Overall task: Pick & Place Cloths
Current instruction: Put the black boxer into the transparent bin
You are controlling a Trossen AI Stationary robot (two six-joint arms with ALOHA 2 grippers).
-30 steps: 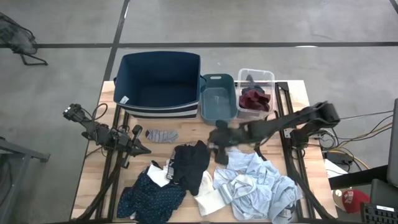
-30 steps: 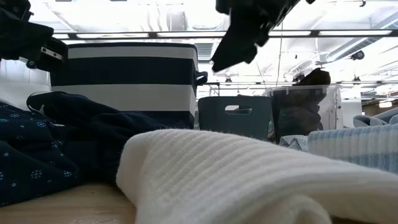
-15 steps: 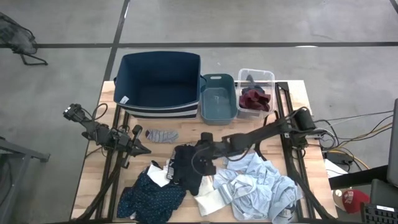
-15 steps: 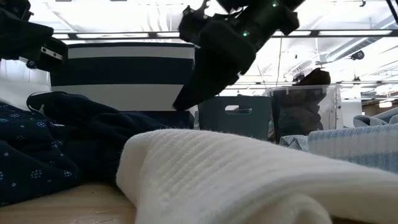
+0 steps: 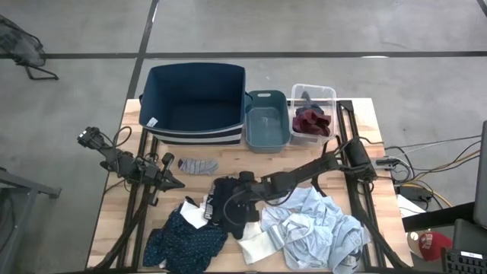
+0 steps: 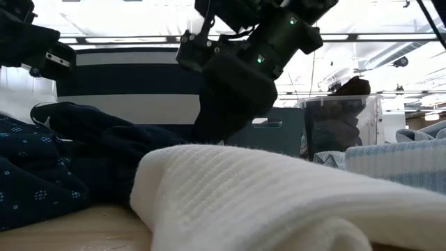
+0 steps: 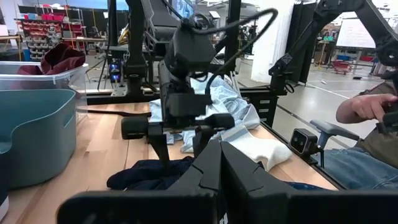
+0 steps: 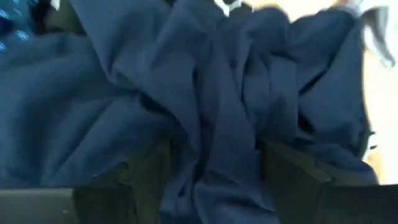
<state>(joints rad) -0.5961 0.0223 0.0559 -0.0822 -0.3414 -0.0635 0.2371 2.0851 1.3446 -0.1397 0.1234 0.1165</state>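
Observation:
The black cloth (image 5: 230,207) lies crumpled mid-table, between the dark teal dotted piece (image 5: 183,240) and the light blue shirts (image 5: 316,228). My right gripper (image 5: 237,192) is down on it and open; the left wrist view shows the right gripper (image 7: 182,155) with its fingers spread over the black cloth (image 7: 146,176). My left gripper (image 5: 176,183) waits shut at the table's left, near the grey sock (image 5: 198,164). A white piece (image 5: 255,245) lies at the near edge. A maroon piece (image 5: 310,122) sits in the clear bin. My right gripper comes from above, pointing down, onto the middle of the black cloth (image 8: 211,93). Its open fingers (image 8: 149,171) stand sunk among the folds, with a ridge of cloth (image 8: 214,155) between them. The cloth lies slack on the table.
Along the far edge stand the navy bin (image 5: 194,135), the teal bin (image 5: 266,96) and the clear bin (image 5: 312,87). The white piece (image 6: 265,202) fills the low view's foreground. A person's hand (image 7: 367,109) shows beyond the table's right side.
My right gripper has moved from above the table near the teal bin toward the table's left and near edge, coming down onto the black cloth. The cloths have stayed where they were.

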